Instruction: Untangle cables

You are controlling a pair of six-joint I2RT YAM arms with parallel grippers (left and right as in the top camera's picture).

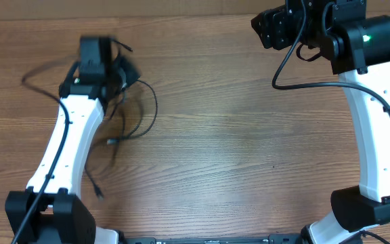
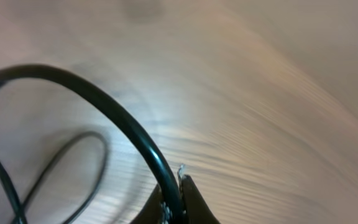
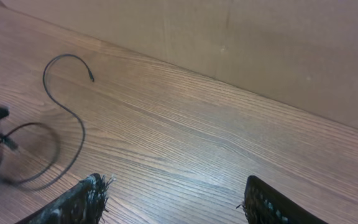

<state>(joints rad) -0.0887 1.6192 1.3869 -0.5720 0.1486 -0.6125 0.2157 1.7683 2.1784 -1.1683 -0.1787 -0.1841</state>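
Left gripper [image 2: 178,190] shut tight on one of the cables [image 2: 107,106], the black cord pinched between the fingertips and arcing up and round to the left in a big loop, all of it blurred in the left wrist view. From overhead, that gripper at the far left of the wooden counter [image 1: 249,149], right over the loose tangle of thin black strands, with loops spread to the right of the left arm [image 1: 70,135] and small plug ends [image 1: 112,141] lying nearer the arm's base. Right gripper [image 3: 174,193] spread wide and holding nothing, both fingers above bare wood at the far right corner, well apart from the tangle. In the right wrist view, one strand curving in an S across the counter, its plug tip lying free toward the far edge.
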